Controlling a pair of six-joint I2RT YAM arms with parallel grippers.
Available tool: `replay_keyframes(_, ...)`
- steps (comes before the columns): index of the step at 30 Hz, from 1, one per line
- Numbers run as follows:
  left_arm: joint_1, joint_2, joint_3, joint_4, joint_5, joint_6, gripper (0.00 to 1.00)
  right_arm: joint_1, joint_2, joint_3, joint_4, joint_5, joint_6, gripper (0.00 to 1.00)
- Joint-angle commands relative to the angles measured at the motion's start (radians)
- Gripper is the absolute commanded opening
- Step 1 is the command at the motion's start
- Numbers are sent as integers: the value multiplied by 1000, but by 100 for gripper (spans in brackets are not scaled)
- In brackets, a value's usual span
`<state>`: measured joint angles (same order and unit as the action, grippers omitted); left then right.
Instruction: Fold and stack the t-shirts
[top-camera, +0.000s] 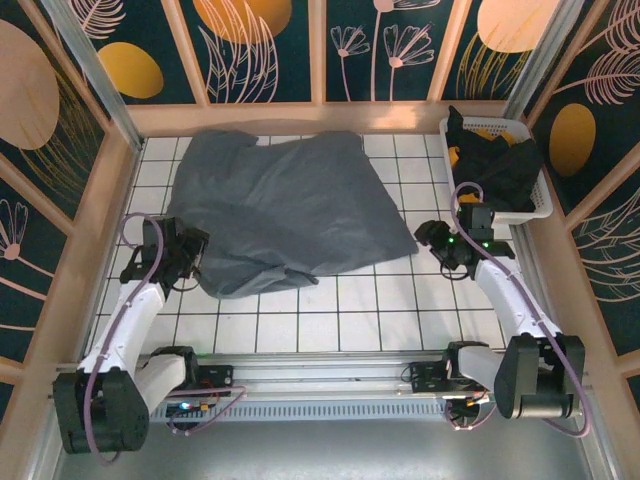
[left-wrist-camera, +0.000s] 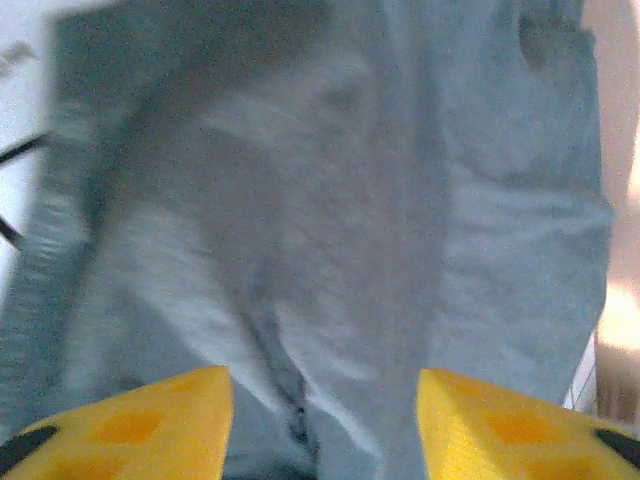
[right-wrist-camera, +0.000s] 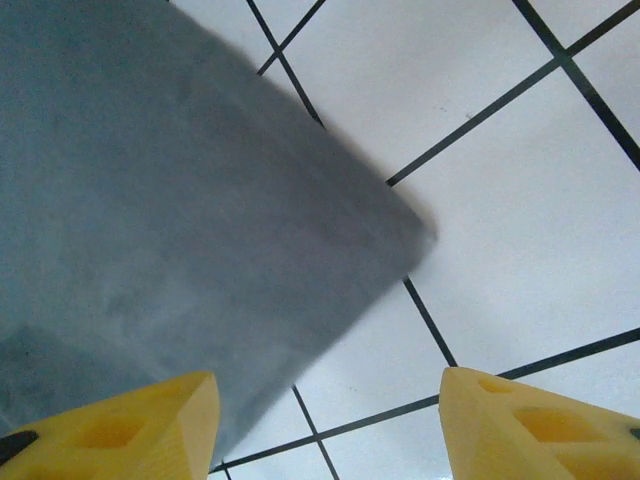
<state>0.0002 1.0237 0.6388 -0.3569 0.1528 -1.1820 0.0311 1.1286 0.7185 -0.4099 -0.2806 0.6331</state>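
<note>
- Now: one grey-blue t-shirt (top-camera: 285, 205), rumpled on the table (top-camera: 400, 300).
- One black t-shirt (top-camera: 500, 165) and one orange-yellow t-shirt (top-camera: 488, 130), both in the single basket (top-camera: 543, 195).
- My left gripper (top-camera: 190, 250) and right gripper (top-camera: 432, 240): both parted, gripping nothing, at the grey shirt's near edges.

Grey-blue t-shirt (left-wrist-camera: 350, 200) is blurred in left wrist view, cut off by its edges. Orange-yellow t-shirt (top-camera: 454, 156) is largely hidden by black t-shirt (top-camera: 500, 165).

top: bright, even, sharp; soft shadow under grey-blue t-shirt (top-camera: 280, 210) at 6 o'clock | L wrist: cloth motion-blurred, washed-out glare 3 + 10 o'clock | R wrist: shirt edge smeared, desk (right-wrist-camera: 500, 150) gridlines crisp, bright
</note>
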Motion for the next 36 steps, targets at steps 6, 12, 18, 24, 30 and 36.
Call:
replay_keyframes(6,-269,208,141,-107,24,114,31,151,182,126,102,9,-50,50)
replay_keyframes(12,-288,346,211,-68,-106,184,30,288,440,256,220,-38,-49,46)
replay_keyframes(18,-91,459,211,54,-33,146,31,310,710,486,226,-23,-61,44)
replay_keyframes(24,49,565,262,68,-32,203,32,294,936,716,116,48,-42,44)
replay_keyframes(30,101,721,328,66,-13,261,33,218,1030,770,-17,118,25,42)
replay_keyframes(36,98,908,473,90,164,358,36,78,939,642,-1,111,152,42)
